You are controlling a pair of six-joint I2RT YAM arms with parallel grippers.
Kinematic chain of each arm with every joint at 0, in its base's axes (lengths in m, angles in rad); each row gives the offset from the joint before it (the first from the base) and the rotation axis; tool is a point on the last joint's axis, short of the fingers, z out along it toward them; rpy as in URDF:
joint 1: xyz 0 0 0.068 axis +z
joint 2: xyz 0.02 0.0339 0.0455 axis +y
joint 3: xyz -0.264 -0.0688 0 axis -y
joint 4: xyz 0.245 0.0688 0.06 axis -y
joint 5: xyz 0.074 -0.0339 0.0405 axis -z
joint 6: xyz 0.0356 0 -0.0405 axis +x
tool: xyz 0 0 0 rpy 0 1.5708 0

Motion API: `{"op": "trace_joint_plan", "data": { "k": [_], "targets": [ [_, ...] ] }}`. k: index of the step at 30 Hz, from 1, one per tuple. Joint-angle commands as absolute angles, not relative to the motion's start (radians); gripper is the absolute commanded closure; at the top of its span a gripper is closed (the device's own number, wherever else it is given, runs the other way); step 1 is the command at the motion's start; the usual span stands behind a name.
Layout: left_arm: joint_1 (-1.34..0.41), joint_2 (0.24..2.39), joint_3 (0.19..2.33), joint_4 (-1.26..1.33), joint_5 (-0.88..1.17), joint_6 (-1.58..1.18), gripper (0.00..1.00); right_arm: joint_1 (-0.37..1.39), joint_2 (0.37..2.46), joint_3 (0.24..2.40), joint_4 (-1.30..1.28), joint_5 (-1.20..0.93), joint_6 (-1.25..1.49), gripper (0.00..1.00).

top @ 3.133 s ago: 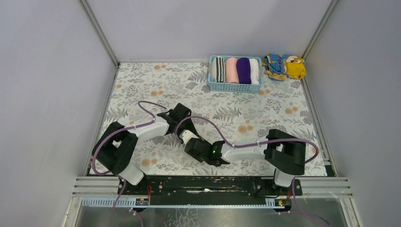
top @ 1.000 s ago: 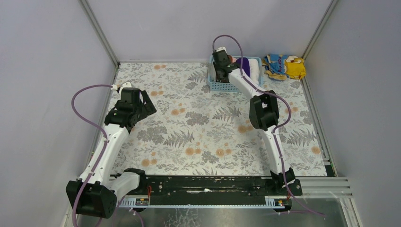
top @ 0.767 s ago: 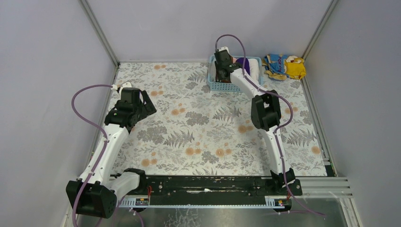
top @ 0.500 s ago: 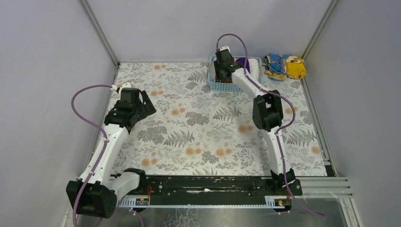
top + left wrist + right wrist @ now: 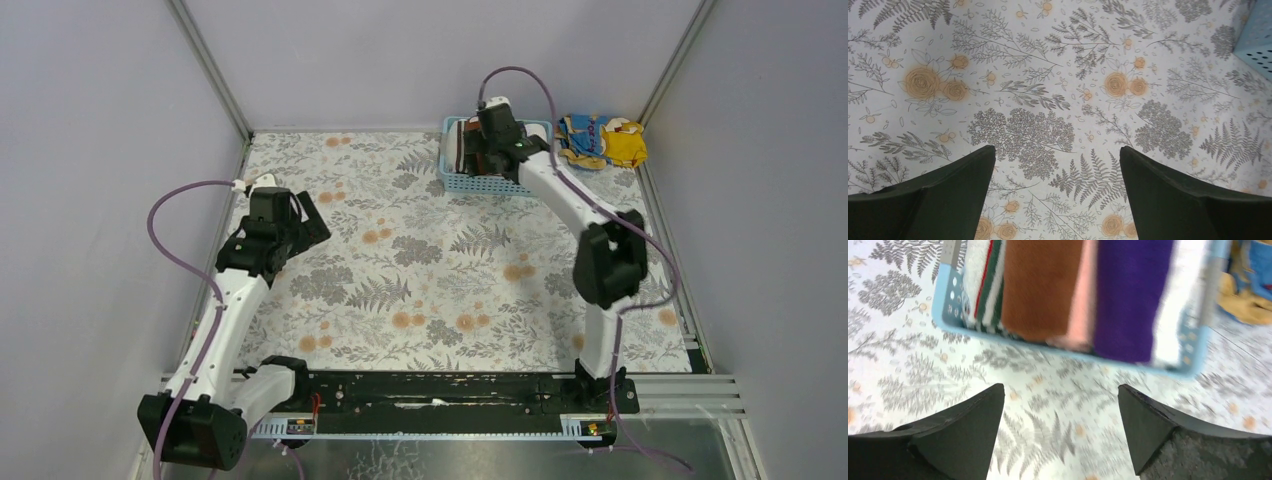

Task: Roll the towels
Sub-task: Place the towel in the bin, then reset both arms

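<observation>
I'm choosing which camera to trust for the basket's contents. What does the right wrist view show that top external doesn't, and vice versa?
Right wrist only: the purple towel in the blue basket, a pink towel beside it. Top external only: the left arm over the table's left side, and the right arm covering those towels. Both: the basket, the rust-brown towel, the floral table cover, the yellow-and-blue cloth.

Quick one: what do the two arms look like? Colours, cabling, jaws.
They are a matching pair. The left arm and right arm have white links with chunky black joint housings. A purple cable loops loosely along each. The jaws are matte black and wedge-shaped. No markings are legible.
</observation>
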State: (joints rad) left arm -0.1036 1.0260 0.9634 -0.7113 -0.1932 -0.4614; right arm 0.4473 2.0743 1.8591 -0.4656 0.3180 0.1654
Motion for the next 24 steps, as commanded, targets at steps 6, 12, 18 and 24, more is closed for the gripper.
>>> {"op": "trace_joint_plan", "data": {
  "k": [6,12,18,24],
  "targets": [
    [-0.097,0.865,1.005,-0.714,-0.076,-0.474,0.0,0.457,1.361,1.353,-0.341,0.437,0.188,0.0],
    [-0.097,0.714,1.008,-0.747,-0.05,-0.501,0.0,0.456,0.941,1.081,-0.372,0.507,0.211,0.01],
    [-0.097,0.55,0.945,-0.754,-0.076,-0.518,0.0,0.457,0.562,0.879,-0.446,0.541,0.251,0.01],
    [-0.097,0.465,0.874,-0.725,-0.066,-0.523,0.0,0.457,0.323,0.767,-0.506,0.534,0.263,0.01]
  ]
}}
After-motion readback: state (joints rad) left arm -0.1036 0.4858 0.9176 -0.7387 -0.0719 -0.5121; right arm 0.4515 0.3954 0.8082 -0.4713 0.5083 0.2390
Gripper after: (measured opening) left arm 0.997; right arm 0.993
